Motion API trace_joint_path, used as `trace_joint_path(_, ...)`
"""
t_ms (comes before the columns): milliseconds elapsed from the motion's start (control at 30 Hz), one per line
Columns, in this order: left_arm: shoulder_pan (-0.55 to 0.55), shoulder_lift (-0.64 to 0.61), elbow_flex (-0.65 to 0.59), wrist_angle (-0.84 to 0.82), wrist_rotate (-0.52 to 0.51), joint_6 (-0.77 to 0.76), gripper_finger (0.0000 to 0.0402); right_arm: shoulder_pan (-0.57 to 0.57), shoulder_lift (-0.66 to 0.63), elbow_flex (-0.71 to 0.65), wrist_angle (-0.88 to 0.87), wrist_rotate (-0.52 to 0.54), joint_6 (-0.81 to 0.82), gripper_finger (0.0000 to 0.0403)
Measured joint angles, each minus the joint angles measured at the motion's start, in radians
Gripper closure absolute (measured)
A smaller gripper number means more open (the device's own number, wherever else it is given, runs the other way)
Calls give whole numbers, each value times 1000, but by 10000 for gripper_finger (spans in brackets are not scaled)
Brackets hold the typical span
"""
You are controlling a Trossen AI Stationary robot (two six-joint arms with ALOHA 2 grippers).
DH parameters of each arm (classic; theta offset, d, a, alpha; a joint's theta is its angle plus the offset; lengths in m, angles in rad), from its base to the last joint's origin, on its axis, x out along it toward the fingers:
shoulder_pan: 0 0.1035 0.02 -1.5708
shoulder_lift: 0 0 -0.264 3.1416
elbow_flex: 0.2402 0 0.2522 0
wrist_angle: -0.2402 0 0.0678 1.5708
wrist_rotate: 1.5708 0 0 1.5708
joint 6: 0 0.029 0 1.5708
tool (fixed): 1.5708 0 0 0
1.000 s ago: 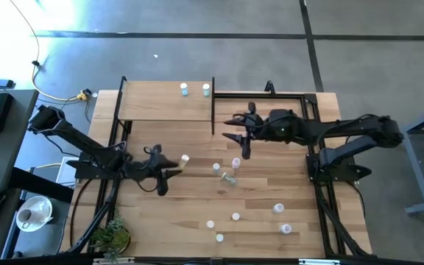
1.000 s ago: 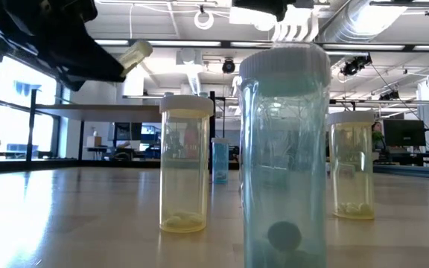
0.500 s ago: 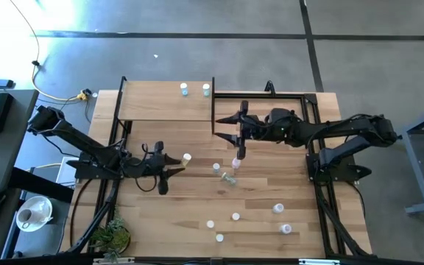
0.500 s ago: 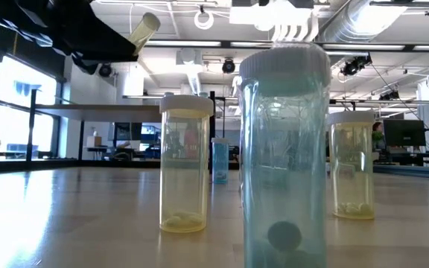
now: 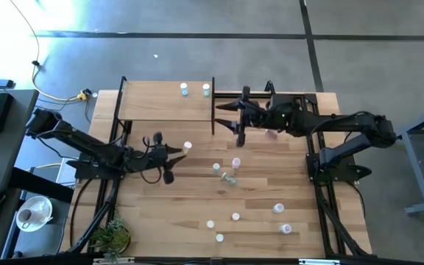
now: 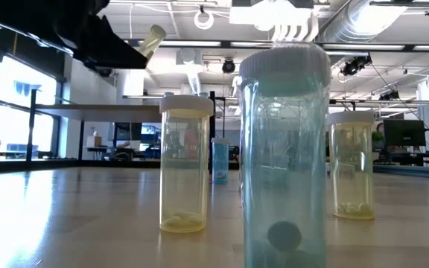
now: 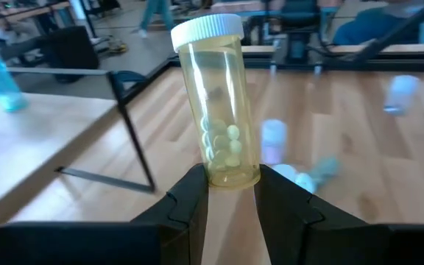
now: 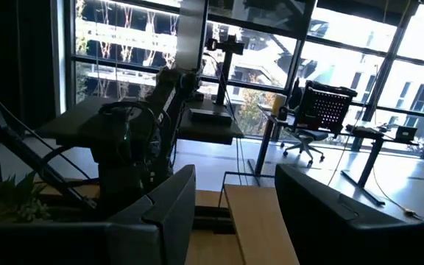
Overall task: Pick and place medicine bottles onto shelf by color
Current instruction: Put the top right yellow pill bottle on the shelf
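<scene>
Left hand (image 7: 230, 193) grips translucent yellow cylindrical bottle (image 7: 216, 107)

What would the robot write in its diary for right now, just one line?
left tool: shut on yellow bottle, lifted off table | right tool: open, empty, by shelf | shelf: two bluish bottles | rest of bottles on table

— Any lettering legible on the medicine bottles (image 6: 185, 164) lined up on the table?
— None. The bottle walls and their pale caps carry no readable label, brand or number in any view.
— And on the shelf (image 5: 166, 103), or in the room behind?
— Nothing there can be read either; no sign or print is clear enough to make out.
</scene>
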Motion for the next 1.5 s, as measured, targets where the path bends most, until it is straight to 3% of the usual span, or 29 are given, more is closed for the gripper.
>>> trace_joint_path(400,118,-45,0,105,1,114,310,-91,15,103,-42,-85,33,224)
trace_joint_path(567,150,-148,0,88,-1,139,310,-134,96,211,-108,-179,86,224)
trace_joint_path(900,244,-273,1,26,13,139,310,-142,323,488,-320,-185,-1,224)
trace_joint_path(1200,328,-275,1,12,-192,176,310,-155,546,788,-494,-206,-11,224)
trace_joint_path(1500,399,-275,1,24,-206,252,310,-204,683,998,-590,-335,35,224)
